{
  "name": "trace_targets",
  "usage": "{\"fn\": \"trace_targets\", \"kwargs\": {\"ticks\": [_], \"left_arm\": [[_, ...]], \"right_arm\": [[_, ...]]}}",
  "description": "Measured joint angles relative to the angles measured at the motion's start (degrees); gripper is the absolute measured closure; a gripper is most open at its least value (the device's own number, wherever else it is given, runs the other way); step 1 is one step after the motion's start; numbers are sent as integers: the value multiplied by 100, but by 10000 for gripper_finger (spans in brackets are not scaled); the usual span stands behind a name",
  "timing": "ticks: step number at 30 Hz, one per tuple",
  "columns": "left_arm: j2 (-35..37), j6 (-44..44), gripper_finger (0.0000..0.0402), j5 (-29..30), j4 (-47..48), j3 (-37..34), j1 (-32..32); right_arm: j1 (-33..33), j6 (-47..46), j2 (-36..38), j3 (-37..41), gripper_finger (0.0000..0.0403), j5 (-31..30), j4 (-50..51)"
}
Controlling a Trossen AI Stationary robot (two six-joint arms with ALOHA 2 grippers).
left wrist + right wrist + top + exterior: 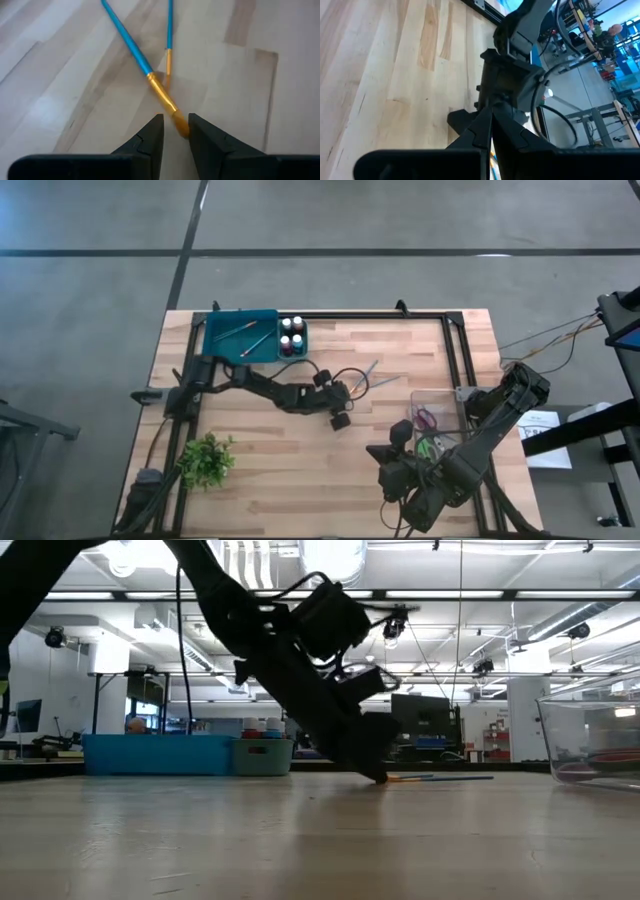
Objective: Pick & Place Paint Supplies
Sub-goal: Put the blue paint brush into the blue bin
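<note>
Table (300, 460): pale wood planks, filling the middle of the high view. Left gripper (343, 406): centre of the high view, lowered to the boards at the near ends of two brushes; fingers (150, 137) part-spread in the left wrist view, straddling the gold ferrule and bristle end of the first brush (137, 52), not seen pressed onto it. Second brush (170, 25): same blue handle, crossing just behind the first brush's ferrule, running toward the upper middle of that view. Both brushes flat on the table, just right of centre in the high view, lying between gripper and bin. Low view: gripper tip down at the tabletop, mid-frame, brush stretching rightward from it. Tray (240, 337): teal, upper left of the high view, holding two more brushes (243, 332), with paint pots (292, 336) just beside at its right end. Bin (440, 415): clear, right of centre, with scissors (426, 420) inside. Plant (205, 460): lower left. Right gripper (385, 490): parked at lower right of the high view, fingers pressed together, empty. Step in hand, by judgement: pick of the first brush, at the point of closing. Next move calls for a squeeze on the ferrule without catching the crossing brush, then a clean lift and a carry, probably to the tray. Risk: thin, round handle liable to roll or pivot out of the pinch.
</note>
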State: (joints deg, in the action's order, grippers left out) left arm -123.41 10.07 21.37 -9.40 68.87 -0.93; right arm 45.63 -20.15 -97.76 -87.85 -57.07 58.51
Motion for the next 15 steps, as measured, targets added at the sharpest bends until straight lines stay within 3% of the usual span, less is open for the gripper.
{"fn": "trace_targets", "kwargs": {"ticks": [15], "left_arm": [[-189,543,320,-18,12,38,133]], "right_arm": [[0,5,0,0,394,6,-1]]}}
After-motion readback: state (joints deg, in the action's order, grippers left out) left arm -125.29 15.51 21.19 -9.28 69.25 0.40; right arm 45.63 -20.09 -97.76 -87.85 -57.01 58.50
